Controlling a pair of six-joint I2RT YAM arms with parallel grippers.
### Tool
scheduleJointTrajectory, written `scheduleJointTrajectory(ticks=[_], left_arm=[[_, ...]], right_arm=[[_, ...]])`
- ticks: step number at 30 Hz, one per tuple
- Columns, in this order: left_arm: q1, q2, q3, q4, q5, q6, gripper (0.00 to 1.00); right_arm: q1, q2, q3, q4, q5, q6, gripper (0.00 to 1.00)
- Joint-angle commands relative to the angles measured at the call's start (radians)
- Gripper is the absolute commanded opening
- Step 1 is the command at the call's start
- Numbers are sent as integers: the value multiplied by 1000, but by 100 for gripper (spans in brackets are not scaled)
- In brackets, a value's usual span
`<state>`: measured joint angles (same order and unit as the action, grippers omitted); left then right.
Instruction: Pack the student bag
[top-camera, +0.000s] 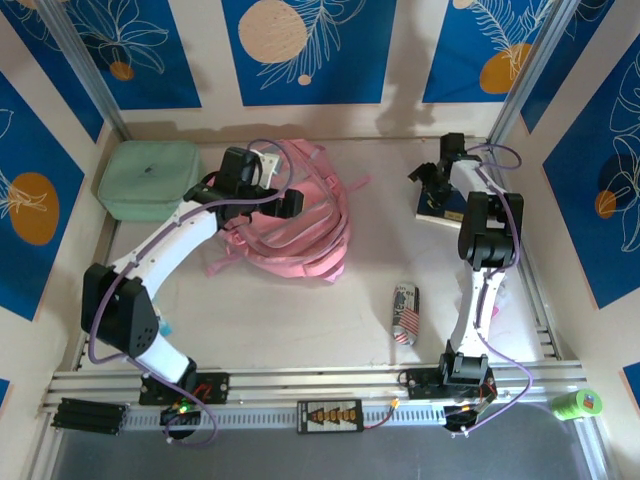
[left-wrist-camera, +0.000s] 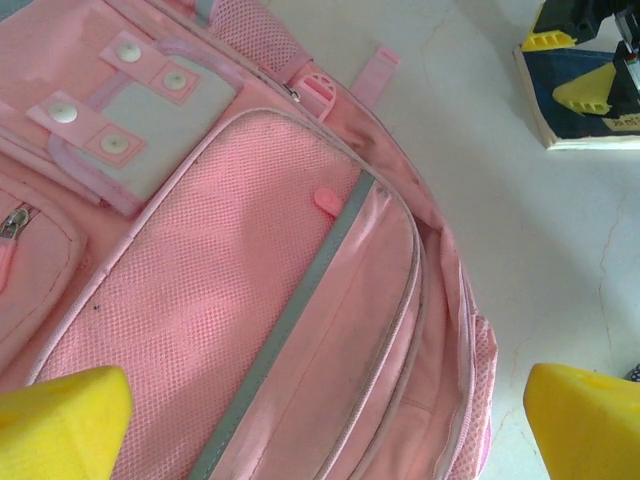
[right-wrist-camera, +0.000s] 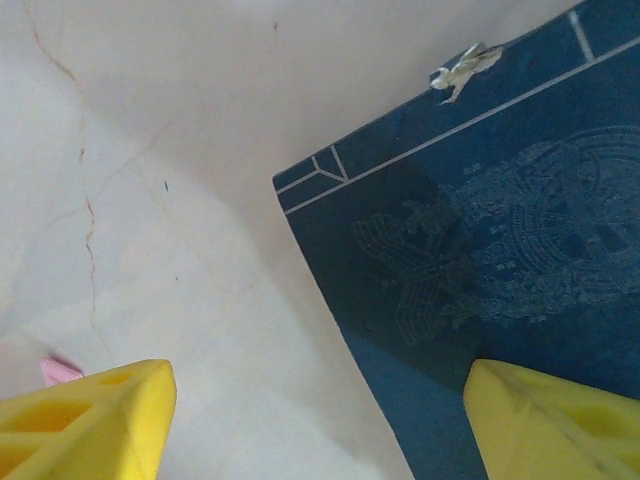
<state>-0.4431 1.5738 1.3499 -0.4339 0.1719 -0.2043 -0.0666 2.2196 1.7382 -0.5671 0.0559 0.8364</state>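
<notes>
The student bag (top-camera: 300, 225) lies crumpled on the counter (top-camera: 300, 320), slightly left of centre in the top view, with the mint green case (top-camera: 150, 180) at upper left. The left hand (left-wrist-camera: 320, 425) hangs directly over the bag, released, its yellow fingertips (left-wrist-camera: 60, 420) spread wide at the lower corners of the left wrist view with nothing clamped between them. A seam gapes along the bag's right edge; its interior is too dark to make out. The left arm covers the bag's upper left portion in the top view. The right hand (right-wrist-camera: 320, 420), well apart at upper right, is released over a dark blue book (right-wrist-camera: 480, 260), which the frame cuts off; contact cannot be determined.
</notes>
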Motion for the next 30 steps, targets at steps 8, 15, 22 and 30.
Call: scheduleJointTrajectory(ticks=[8, 15, 22, 30], left_arm=[[10, 44, 40, 9, 60, -4, 100], [8, 83, 64, 21, 92, -30, 100], [-27, 149, 132, 12, 98, -43, 100], [-144, 274, 247, 6, 97, -60, 100]], right_arm=[[136, -184, -329, -47, -147, -99, 75], [221, -359, -549, -66, -89, -120, 73], [206, -546, -628, -51, -47, -124, 72], [80, -641, -699, -47, 52, -32, 71]])
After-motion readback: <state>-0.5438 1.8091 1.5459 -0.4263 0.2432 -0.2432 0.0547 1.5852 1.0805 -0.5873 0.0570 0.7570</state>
